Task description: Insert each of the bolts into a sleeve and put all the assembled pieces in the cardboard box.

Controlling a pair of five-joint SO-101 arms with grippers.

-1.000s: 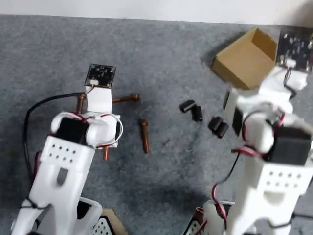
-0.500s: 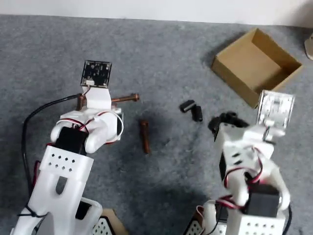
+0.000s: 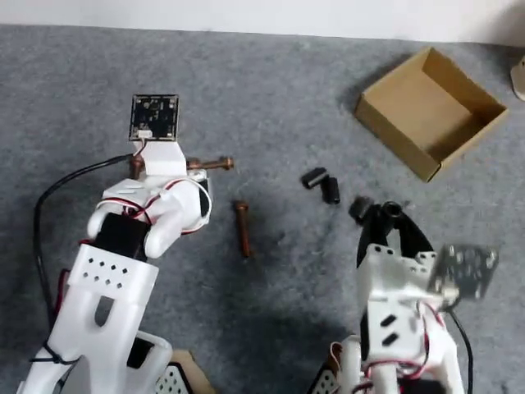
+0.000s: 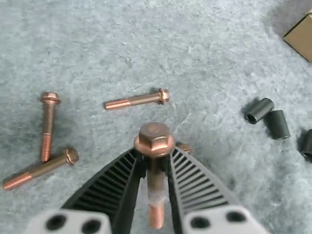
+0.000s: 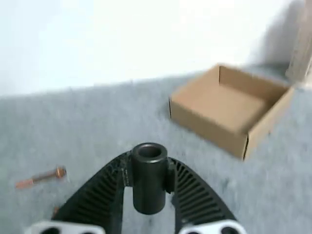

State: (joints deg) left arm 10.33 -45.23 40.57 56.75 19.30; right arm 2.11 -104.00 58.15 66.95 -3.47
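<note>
My left gripper [image 4: 154, 155] is shut on a copper bolt [image 4: 154, 139], held head outward above the grey carpet. Three more bolts [image 4: 136, 100] [image 4: 48, 124] [image 4: 39, 168] lie loose beyond it, and a further bolt [image 3: 243, 228] lies between the arms. My right gripper [image 5: 148, 170] is shut on a black sleeve [image 5: 148, 185], its open bore facing up. In the high view the right gripper [image 3: 390, 220] is raised beside the loose sleeves [image 3: 314, 177] [image 3: 330, 190] [image 3: 359, 208]. The cardboard box [image 3: 431, 111] sits open at the far right.
A black cable [image 3: 61, 185] loops out from the left arm. The white wall [image 5: 122, 39] runs behind the carpet's far edge. Open carpet lies between the bolts and the sleeves.
The right arm has swung back from the box side toward the front, turning its wrist over with the sleeve in its grip. The left wrist has shifted slightly farther away.
</note>
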